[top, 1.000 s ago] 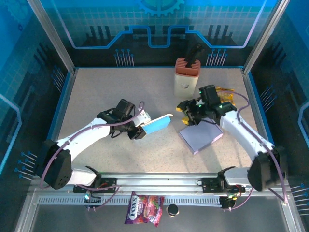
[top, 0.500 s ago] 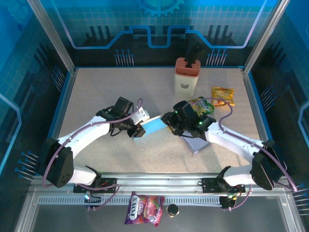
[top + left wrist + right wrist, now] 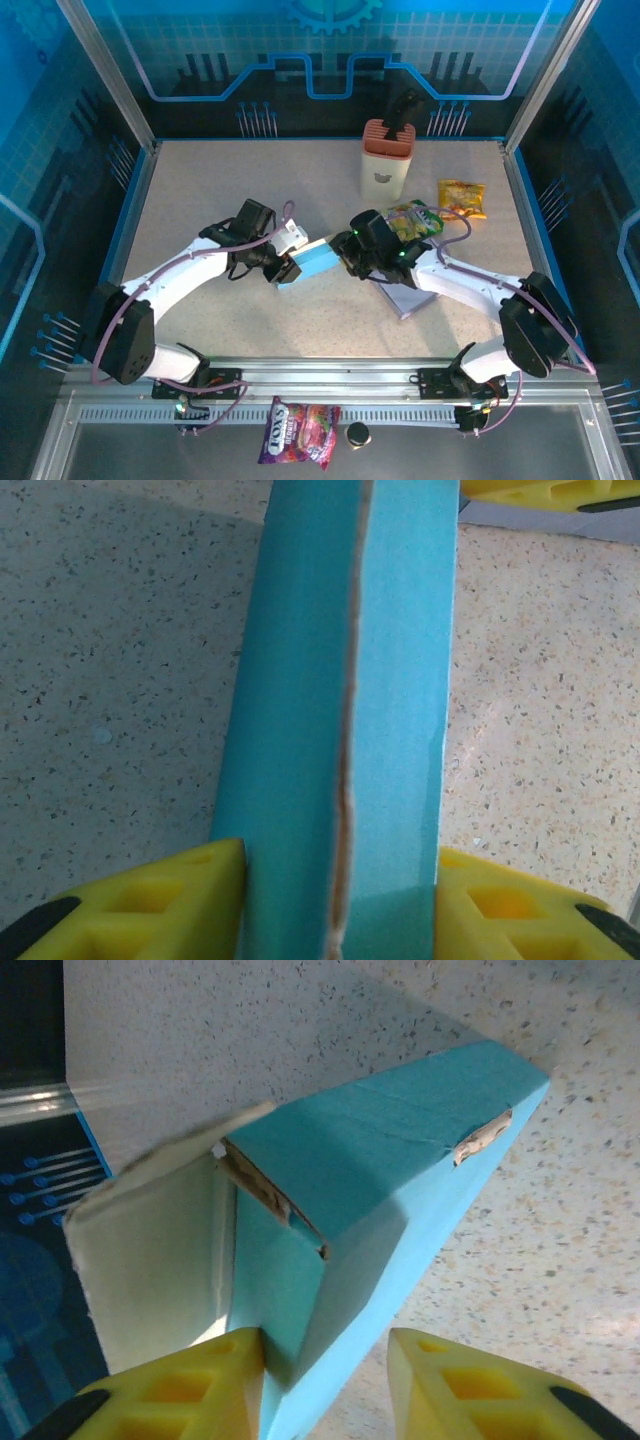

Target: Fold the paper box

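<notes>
Teal box off the tabletop, left gripper clamping its 8 o'clock end, right gripper straddling its 2 o'clock end, jaws narrow, one finger not touching.

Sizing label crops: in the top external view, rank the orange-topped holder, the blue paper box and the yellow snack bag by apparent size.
1. orange-topped holder.
2-3. blue paper box and yellow snack bag look alike; the box is partly covered, so unranked.
</notes>
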You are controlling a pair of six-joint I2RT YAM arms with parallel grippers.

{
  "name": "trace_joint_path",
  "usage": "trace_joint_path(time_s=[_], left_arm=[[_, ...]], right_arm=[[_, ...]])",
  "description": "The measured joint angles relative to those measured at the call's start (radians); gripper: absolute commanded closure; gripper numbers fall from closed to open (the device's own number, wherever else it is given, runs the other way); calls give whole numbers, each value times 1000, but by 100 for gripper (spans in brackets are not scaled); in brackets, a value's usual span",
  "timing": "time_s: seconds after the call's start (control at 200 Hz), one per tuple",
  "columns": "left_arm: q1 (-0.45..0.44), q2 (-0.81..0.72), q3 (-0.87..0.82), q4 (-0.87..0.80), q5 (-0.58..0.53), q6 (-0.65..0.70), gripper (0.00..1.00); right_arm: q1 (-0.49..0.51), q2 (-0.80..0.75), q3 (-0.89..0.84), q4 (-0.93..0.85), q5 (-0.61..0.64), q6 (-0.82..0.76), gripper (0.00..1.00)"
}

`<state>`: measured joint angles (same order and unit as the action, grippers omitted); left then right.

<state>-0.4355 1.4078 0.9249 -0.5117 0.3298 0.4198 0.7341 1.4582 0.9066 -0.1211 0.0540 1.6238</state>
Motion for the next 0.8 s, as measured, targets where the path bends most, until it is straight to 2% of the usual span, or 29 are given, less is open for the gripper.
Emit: trace_joint_path(time_s=[0.15,0.26,0.53,0.695,0.795], left_arm=[[1,1,0,0,-10,-3,51],[0,1,0,-1,-24,-3,46],[-13,1,0,-3,-45,-3,46],[-34,9,8,-6,-68,-4,56],[-35,16,17,-7,-83,-2,61]], right_arm=[[8,15,38,-38,18,32,74],[14,23,67,-80,22,60,79],[19,46,134,-188,25,128,81],[21,60,157,-212,24,182,81],[21,69,175,-225,21,203,77]])
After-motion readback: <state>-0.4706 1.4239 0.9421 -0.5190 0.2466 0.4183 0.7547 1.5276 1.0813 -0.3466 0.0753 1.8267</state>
